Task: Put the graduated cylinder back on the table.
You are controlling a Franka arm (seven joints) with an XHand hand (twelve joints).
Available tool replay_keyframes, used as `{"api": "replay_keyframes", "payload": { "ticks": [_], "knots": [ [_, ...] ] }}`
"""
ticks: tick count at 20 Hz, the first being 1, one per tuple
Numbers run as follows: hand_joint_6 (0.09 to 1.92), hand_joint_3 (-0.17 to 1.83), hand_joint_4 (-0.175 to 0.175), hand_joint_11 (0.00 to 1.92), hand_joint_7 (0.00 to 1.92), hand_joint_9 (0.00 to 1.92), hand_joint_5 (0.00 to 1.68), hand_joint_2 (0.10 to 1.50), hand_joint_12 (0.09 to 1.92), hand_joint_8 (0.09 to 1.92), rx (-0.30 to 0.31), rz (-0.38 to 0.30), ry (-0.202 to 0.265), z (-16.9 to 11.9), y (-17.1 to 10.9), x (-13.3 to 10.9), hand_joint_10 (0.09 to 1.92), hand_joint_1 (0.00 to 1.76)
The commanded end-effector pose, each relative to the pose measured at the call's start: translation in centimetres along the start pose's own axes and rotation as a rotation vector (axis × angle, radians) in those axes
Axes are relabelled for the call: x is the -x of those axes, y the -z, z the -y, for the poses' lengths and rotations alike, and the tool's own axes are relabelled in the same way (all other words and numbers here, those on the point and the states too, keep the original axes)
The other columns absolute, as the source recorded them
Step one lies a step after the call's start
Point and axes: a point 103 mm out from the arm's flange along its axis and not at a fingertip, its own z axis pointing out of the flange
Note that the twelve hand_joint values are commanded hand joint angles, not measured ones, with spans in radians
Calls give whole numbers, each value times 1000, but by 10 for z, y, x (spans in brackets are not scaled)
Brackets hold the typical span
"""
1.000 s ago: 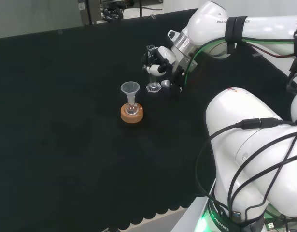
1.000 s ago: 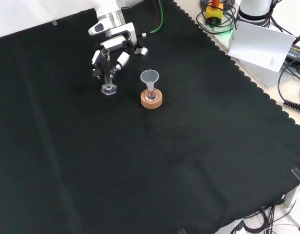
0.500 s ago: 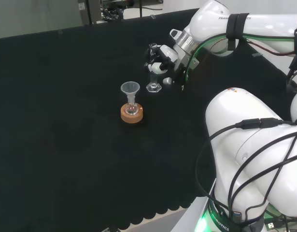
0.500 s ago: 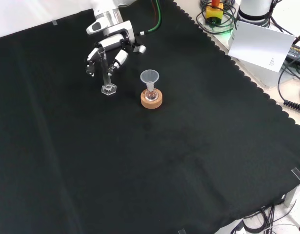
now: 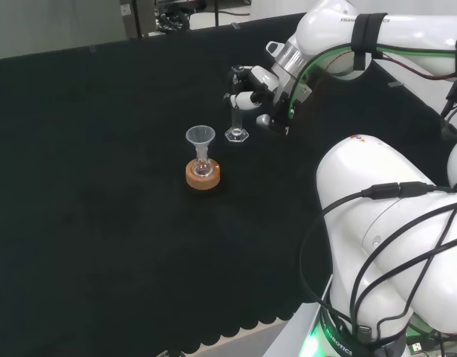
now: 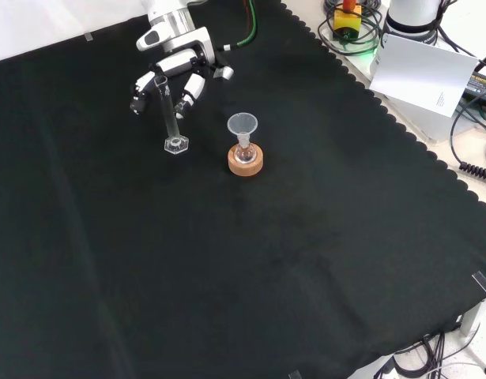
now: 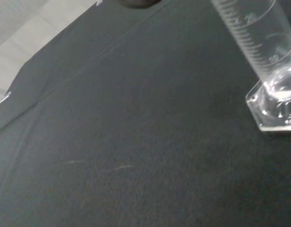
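Observation:
The clear graduated cylinder (image 6: 171, 118) stands upright on the black cloth on its hexagonal foot. In the head view the graduated cylinder (image 5: 235, 125) is just left of the arm's wrist. The hand (image 6: 173, 71) hovers at the cylinder's top with its fingers spread and relaxed, curled round nothing. In the head view the hand (image 5: 255, 88) sits to the right of the cylinder's rim. The wrist view shows the cylinder's (image 7: 261, 49) lower tube and foot resting on the cloth.
A clear funnel (image 6: 243, 125) sits in a small flask on a cork ring (image 6: 246, 164), right of the cylinder in the front view. The cork ring (image 5: 203, 175) is nearer than the cylinder in the head view. A white sheet (image 6: 420, 69) and cables lie beyond the cloth's scalloped edge.
The hand has let go of the cylinder and opened. The cylinder stays standing where it was set down.

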Motion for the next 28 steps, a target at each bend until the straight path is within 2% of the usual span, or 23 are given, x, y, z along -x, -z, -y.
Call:
{"api": "replay_keyframes", "payload": {
  "ticks": [1,6,9,11,17,21,23,28],
  "knots": [
    [95,-175,-87,113,75,551,251,986,1368,669,12,22,-4,3,14,1,87,891],
    [87,-175,-86,61,8,474,238,977,1383,638,9,55,-12,8,23,-1,87,873],
    [87,-175,-87,33,0,443,226,965,1391,585,7,98,1,17,29,-5,87,858],
    [87,-175,-87,22,0,431,218,958,1394,565,11,141,7,25,33,-9,87,846],
    [87,-175,-86,0,0,413,204,943,1402,517,20,209,11,46,55,-26,87,825],
    [87,-175,-87,0,0,410,200,938,1400,509,48,259,13,58,73,-39,87,818],
    [87,-175,-87,0,0,407,200,937,1390,502,71,300,14,68,89,-50,87,817],
    [87,-175,-87,0,0,405,200,937,1384,496,73,413,33,87,110,-69,87,816]
  ]
}}
